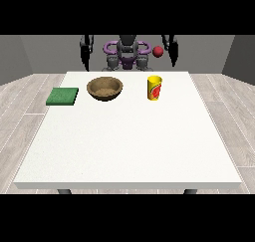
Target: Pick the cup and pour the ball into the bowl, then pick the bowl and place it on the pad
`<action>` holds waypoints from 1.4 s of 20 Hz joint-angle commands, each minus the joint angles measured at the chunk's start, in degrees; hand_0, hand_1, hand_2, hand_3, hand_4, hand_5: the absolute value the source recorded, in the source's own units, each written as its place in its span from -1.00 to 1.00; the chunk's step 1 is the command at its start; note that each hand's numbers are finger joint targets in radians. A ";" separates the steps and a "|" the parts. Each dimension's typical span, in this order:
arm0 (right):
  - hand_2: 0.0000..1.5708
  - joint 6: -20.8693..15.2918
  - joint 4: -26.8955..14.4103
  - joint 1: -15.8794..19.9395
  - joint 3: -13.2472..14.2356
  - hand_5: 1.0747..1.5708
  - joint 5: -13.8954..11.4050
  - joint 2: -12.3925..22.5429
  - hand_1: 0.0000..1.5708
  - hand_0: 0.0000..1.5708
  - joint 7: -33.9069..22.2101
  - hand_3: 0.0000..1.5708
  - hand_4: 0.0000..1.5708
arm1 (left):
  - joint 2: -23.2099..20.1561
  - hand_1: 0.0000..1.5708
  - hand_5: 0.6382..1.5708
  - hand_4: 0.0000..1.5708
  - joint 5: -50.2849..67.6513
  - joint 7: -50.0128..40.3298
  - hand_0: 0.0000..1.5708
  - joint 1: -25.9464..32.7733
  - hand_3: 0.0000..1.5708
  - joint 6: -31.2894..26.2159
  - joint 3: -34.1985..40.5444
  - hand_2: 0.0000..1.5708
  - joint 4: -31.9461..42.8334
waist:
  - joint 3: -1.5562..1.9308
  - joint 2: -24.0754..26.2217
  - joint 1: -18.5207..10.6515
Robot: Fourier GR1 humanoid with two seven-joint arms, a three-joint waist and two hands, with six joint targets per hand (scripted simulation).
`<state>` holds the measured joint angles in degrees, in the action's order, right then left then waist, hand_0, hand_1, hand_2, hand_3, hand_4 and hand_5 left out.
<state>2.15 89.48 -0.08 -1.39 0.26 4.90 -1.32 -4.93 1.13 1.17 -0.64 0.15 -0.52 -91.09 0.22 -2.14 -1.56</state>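
A yellow cup with a red mark stands upright on the white table, right of centre at the far side. A red ball shows in the air above and behind the cup, between the robot's body and the hand at the view's right. Left of the cup sits a brown wooden bowl, and its inside looks bare. A flat green pad lies at the far left. The hand at the view's left and the hand at the view's right hang down beside the robot's body behind the table's far edge, fingers straight, holding nothing.
The table's wide near half stretches towards the camera. Grey wooden floor surrounds the table on all sides.
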 commanded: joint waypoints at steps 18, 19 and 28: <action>-1.00 -2.46 3.76 2.45 5.38 0.98 3.58 -1.80 -1.00 -1.00 6.62 -1.00 -1.00 | 2.51 -1.00 0.75 -1.00 3.57 3.85 -1.00 4.91 -1.00 0.48 -7.91 -1.00 -14.65 | -0.22 4.79 -1.60; -1.00 -1.05 5.43 2.10 6.36 0.97 5.89 -0.37 -1.00 -1.00 2.43 -1.00 -1.00 | 2.51 -1.00 0.71 -1.00 2.47 0.94 -1.00 4.65 -1.00 2.06 -7.65 -1.00 -15.75 | -0.22 5.71 -0.06; -1.00 2.90 -4.71 12.29 10.80 0.97 7.13 2.75 -1.00 -1.00 15.99 -1.00 -1.00 | -0.74 -1.00 0.35 -1.00 -0.50 12.03 -1.00 -9.89 -1.00 2.66 0.90 -1.00 -2.51 | -0.21 -12.17 1.83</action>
<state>4.20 88.43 7.90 7.86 7.35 6.59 10.03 -4.99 2.84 9.00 -5.46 1.45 -2.04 -97.87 0.01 -7.59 -0.23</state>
